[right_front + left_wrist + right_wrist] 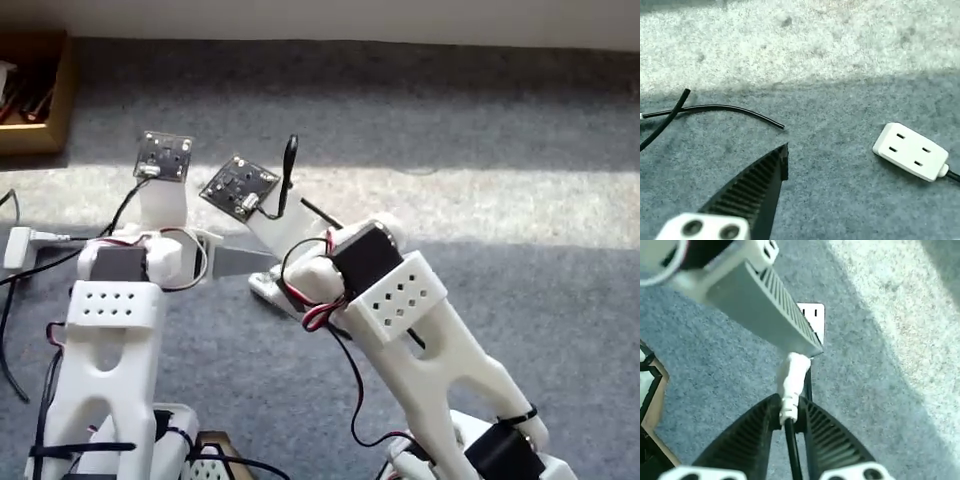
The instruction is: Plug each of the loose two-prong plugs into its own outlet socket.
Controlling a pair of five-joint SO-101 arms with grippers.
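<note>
My right gripper [788, 407] is shut on a white two-prong plug [792, 372] whose black cord runs back between the fingers. The plug's front end sits right under the grey finger [765, 305] of the left arm, which crosses in front of it. Beyond lies the white outlet block [813, 320] flat on the carpet. The left wrist view has the outlet block [910, 151] with two pairs of slots facing up, some way from my left gripper's single visible black finger [760, 185], which holds nothing. A loose black cord [715, 107] lies nearby. From above, the outlet block [262, 285] peeks out between both arms.
Grey carpet with a sunlit band across the middle. A wooden box [40, 100] stands at the far left, and a white adapter with a cable [20, 245] lies by the left arm. A black cable loops up beside the right arm's camera board.
</note>
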